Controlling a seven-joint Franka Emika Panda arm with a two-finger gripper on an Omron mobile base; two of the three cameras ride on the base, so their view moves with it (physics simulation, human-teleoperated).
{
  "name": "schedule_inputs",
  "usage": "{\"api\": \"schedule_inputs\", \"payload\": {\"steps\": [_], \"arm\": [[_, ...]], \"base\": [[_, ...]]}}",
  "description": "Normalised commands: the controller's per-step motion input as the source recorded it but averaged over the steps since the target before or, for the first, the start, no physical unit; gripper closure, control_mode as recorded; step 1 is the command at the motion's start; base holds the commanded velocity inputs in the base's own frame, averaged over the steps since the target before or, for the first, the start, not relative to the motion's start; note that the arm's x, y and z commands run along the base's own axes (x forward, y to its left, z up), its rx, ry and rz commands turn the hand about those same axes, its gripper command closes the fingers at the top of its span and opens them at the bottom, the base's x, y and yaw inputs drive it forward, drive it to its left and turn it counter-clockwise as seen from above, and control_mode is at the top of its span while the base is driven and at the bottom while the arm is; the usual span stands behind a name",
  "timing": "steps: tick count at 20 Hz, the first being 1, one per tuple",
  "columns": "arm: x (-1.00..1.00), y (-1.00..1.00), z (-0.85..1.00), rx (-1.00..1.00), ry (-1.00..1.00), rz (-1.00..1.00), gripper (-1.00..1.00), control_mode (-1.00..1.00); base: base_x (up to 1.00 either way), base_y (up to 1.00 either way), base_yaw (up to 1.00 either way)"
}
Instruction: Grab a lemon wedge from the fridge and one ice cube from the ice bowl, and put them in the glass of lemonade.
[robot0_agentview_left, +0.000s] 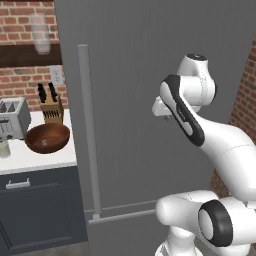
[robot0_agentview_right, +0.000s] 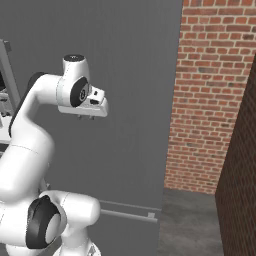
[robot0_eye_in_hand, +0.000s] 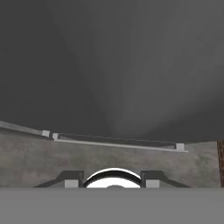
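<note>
The fridge (robot0_agentview_left: 130, 60) stands shut, a tall dark-grey front with a long vertical bar handle (robot0_agentview_left: 86, 125). My gripper (robot0_agentview_right: 85, 117) hangs in front of the fridge door (robot0_agentview_right: 135, 65), right of the handle, pointing down. Its fingertips (robot0_eye_in_hand: 72, 179) stand apart with nothing between them, so it is open. On the white counter to the left sits the reddish-brown ice bowl (robot0_agentview_left: 47, 138). The glass of lemonade (robot0_agentview_left: 4, 148) stands at the picture's left edge. The lemon wedge is hidden.
A toaster (robot0_agentview_left: 11, 119) and a knife block (robot0_agentview_left: 51, 107) stand behind the bowl. A tall frosted glass (robot0_agentview_left: 40, 34) sits on a high shelf. A brick wall (robot0_agentview_right: 210, 100) closes the right side. A horizontal drawer handle (robot0_eye_in_hand: 118, 143) runs low on the fridge.
</note>
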Motion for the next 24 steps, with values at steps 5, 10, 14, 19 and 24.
{"api": "schedule_inputs", "payload": {"steps": [5,10,14,19,24], "arm": [[-0.06,0.00,0.00,0.00,0.01,0.00,-1.00,-1.00],[-0.26,0.07,-0.05,0.00,0.01,0.00,-1.00,-1.00],[-0.16,0.26,-0.35,0.00,-0.01,0.00,-1.00,-1.00],[-0.01,0.06,-0.13,0.00,-0.05,-0.01,-1.00,-1.00],[0.00,0.08,-0.16,0.00,-0.01,-0.01,-1.00,1.00]], "base": [[0.00,0.00,0.00],[0.00,0.00,0.00],[0.00,0.00,0.00],[0.00,0.00,0.00],[0.00,0.22,0.00]]}}
